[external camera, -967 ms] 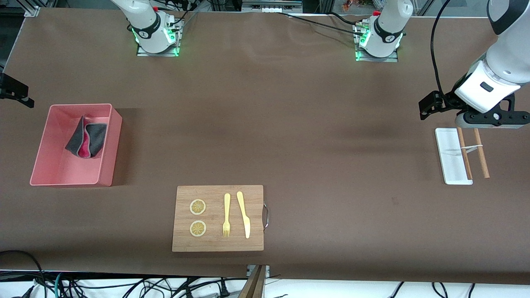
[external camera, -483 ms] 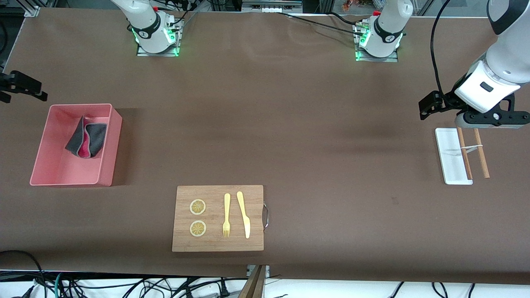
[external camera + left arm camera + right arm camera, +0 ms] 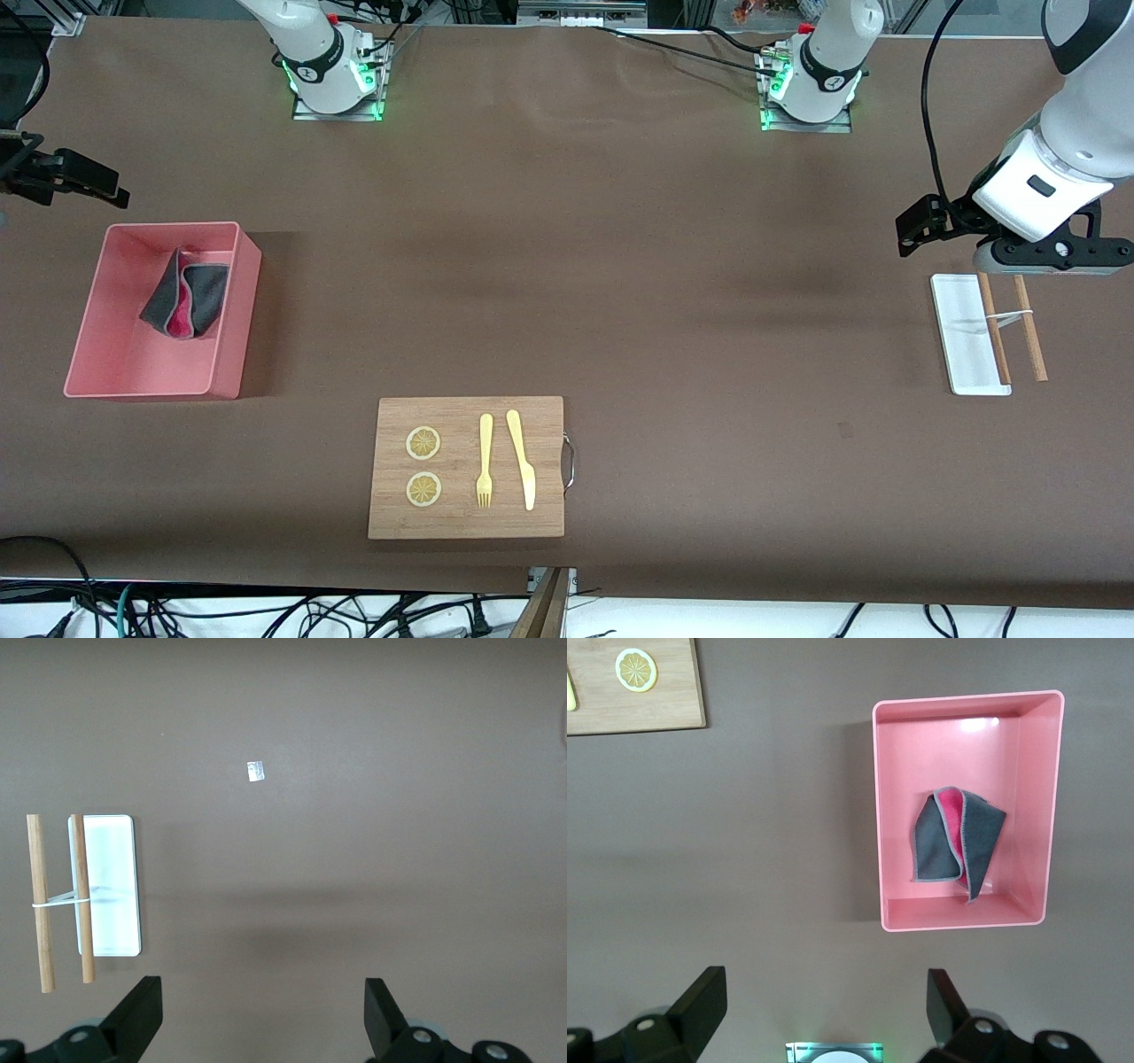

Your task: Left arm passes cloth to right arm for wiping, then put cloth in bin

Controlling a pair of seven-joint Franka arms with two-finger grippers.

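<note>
We find the left gripper (image 3: 257, 1023) with fingers spread apart and empty, held over the table's left-arm end beside the white tray (image 3: 964, 332) and two wooden sticks (image 3: 1010, 326). The right gripper (image 3: 819, 1019) also stands apart, holding nothing, above bare table near the bin (image 3: 232, 310). The cloth (image 3: 184, 301) lies crumpled inside the bin. The wooden board (image 3: 465, 523) sits nearer the front camera.
</note>
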